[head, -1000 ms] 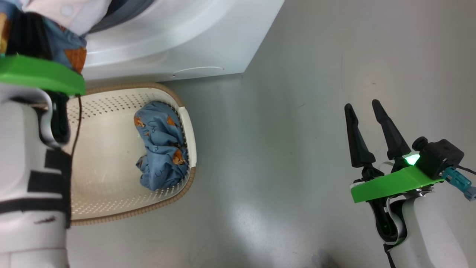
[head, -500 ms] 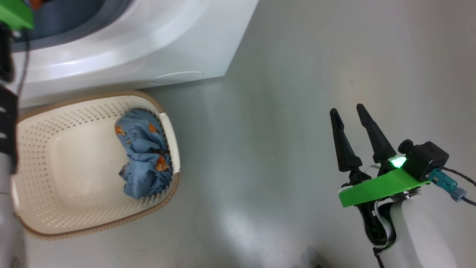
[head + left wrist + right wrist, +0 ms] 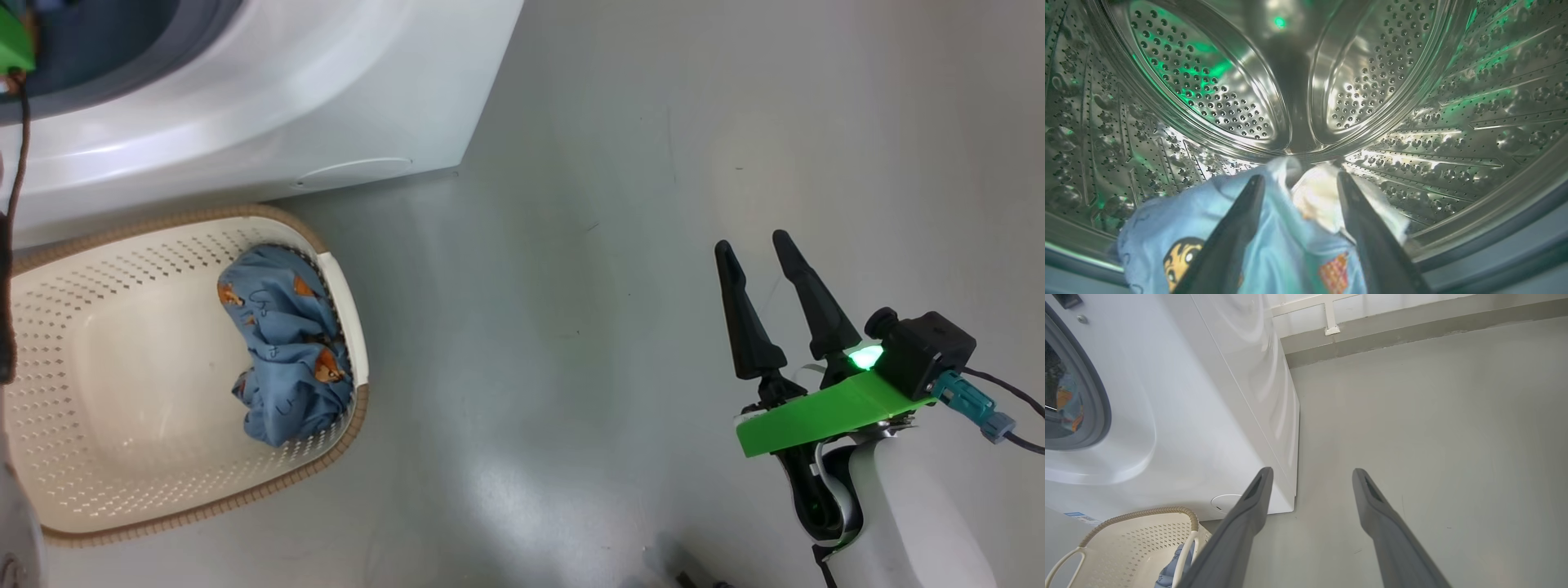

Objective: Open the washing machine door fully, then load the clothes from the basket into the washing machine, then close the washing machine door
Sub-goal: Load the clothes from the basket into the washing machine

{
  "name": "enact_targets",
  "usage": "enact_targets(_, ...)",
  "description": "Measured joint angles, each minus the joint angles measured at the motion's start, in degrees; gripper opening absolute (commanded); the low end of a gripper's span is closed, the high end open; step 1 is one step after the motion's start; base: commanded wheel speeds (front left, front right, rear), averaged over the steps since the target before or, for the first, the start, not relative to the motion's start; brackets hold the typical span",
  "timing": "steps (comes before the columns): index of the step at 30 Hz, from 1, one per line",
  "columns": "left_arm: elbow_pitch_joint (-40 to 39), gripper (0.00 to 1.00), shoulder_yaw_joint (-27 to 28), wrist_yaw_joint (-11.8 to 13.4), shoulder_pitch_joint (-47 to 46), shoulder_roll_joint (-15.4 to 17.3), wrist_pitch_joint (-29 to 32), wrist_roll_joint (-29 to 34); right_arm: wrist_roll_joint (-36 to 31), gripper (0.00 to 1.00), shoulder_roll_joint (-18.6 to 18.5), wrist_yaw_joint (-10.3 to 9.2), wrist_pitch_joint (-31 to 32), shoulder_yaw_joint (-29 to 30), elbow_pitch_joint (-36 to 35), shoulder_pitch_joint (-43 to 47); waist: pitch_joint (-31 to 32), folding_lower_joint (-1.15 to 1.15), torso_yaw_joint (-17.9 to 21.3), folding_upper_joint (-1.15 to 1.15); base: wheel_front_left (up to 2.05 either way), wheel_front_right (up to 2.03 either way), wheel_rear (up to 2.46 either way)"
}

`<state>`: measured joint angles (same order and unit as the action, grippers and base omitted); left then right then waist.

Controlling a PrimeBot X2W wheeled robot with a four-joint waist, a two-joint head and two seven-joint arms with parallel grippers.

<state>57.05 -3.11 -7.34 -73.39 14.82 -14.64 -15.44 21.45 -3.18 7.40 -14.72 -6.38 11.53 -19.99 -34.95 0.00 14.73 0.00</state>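
Note:
In the left wrist view my left gripper is inside the washing machine's perforated steel drum. Its fingers stand wide apart and open. A light-blue garment with orange prints and white cloth lies loosely between and under them, draped over the grey gasket. In the head view the white washing machine fills the upper left, with the basket in front of it. More of the clothes lie bunched against the basket's right wall. My right gripper hangs open and empty over the floor at the right. The washing machine door is out of view.
The grey floor stretches to the right of the machine and basket. In the right wrist view my right gripper points past the machine's corner toward a wall base. The basket's handle is at the lower left.
The head camera has turned, sliding the scene leftward. My left arm carried the garment from the machine's opening into the drum, and its fingers have spread apart. The right arm has not moved.

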Motion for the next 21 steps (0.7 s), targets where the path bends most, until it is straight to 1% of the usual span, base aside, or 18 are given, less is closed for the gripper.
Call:
enact_targets(9,0.7,1.0,-0.1,0.0,-0.4,-0.2,0.0,0.0,0.3,1.0,0.0,0.0,0.0,0.1,0.0,0.0,0.3,0.0,-0.8,0.0,0.0,0.0,0.0)
enact_targets(15,-0.6,1.0,0.1,0.0,-0.2,-1.1,0.0,-1.2,0.3,1.0,0.0,0.0,0.0,0.3,0.0,0.0,0.6,0.0,-1.5,0.0,0.0,0.0,0.0)
enact_targets(21,-3.1,1.0,0.5,0.0,3.9,-2.0,0.0,-2.4,0.3,1.0,0.0,0.0,0.0,0.9,0.0,0.0,1.1,0.0,-2.3,0.0,0.0,0.0,0.0)
